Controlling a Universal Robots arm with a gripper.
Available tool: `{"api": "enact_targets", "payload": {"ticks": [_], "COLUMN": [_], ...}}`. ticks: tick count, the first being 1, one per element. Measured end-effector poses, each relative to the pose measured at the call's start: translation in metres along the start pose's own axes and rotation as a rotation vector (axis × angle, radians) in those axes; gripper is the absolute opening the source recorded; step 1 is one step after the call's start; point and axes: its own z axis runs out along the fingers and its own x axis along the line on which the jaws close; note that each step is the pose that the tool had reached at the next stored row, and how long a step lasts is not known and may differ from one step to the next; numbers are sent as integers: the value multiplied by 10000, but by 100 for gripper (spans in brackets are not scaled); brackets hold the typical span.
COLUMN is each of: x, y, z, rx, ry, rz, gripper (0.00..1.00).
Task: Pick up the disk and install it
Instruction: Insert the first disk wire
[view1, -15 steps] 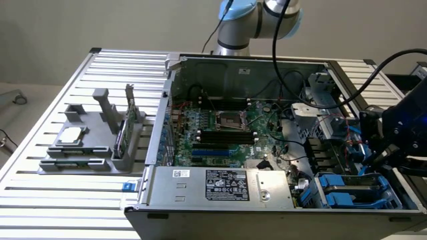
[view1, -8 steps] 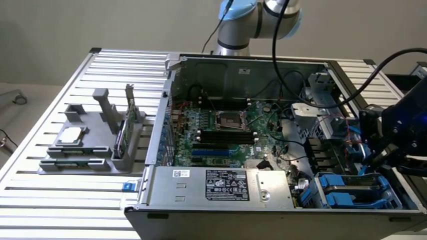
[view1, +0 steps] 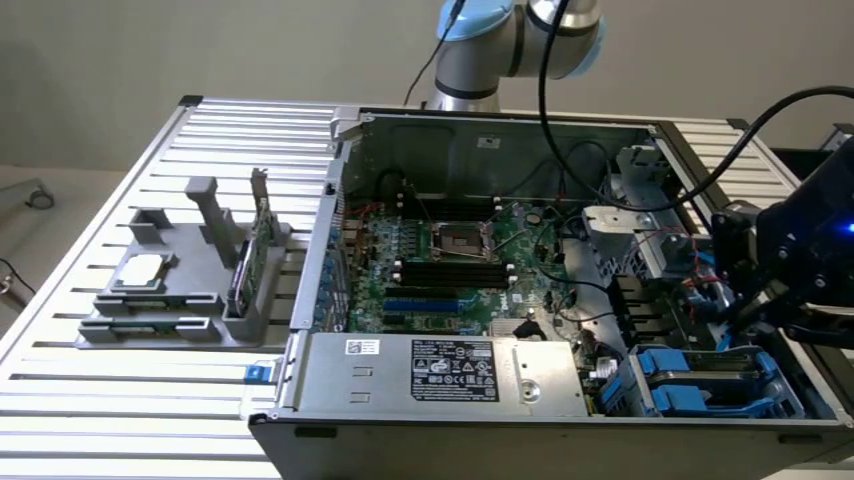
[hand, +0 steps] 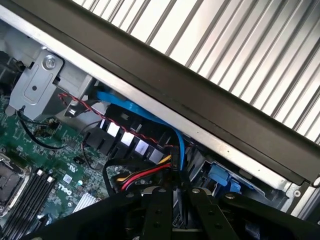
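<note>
Installation is judged to be the step in hand. In the exterior view, the disk (view1: 727, 368) is seen standing inside the open computer case (view1: 400, 415), in the drive bay (view1: 671, 390) at the case's near corner on the exterior view's right, framed by its blue rails. The gripper (view1: 754, 315) is held just above the bay's far side, close to the disk; whether contact is made cannot be told, since the dark wrist hides that spot. The disk is set on edge, narrow edge up, and its long axis is judged to run across the bay, about parallel to the case's near wall (the far end is covered, so this is not certain). The case is carried by a slatted tabletop (view1: 134, 400).

In the wrist view, the gripper (hand: 173, 192) is shown with its jaws drawn nearly together and a thin black piece made out between them, so no grip on the disk is seen. Its tip is set beside a bundle of yellow, red and black cables (hand: 145, 175), with blue plastic bay parts (hand: 220, 177) just beyond. Full seating is judged to call for a straight push along the rails, with the loose cables kept clear of the bay.
</note>
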Motion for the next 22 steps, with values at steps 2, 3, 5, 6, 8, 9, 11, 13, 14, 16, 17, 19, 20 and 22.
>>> {"api": "enact_targets", "payload": {"ticks": [2, 3, 5, 6, 8, 9, 11, 13, 14, 16, 17, 19, 20, 22], "x": [1, 1, 1, 1, 1, 1, 0, 0, 0, 1, 1, 0, -2, -2], "y": [-2, -2, -3, -3, -3, -3, -3, -3, -3, -3, -2, -3, -4, -5], "z": [0, 1, 0, 0, 0, 0, 1, 2, 1, 0, 0, 0, 0, 0], "rx": [27, 47, 86, 102, 124, 129, 131, 131, 134, 167, 202, 311, 367, 422], "ry": [14, 24, 38, 43, 49, 47, 39, 32, 27, 32, 46, 94, 120, 142], "rz": [91, 133, 252, 330, 496, 606, 838, 1077, 1202, 1426, 1519, 1647, 1700, 1819], "gripper": [17, 17, 17, 17, 17, 17, 17, 17, 17, 17, 17, 17, 17, 17]}}
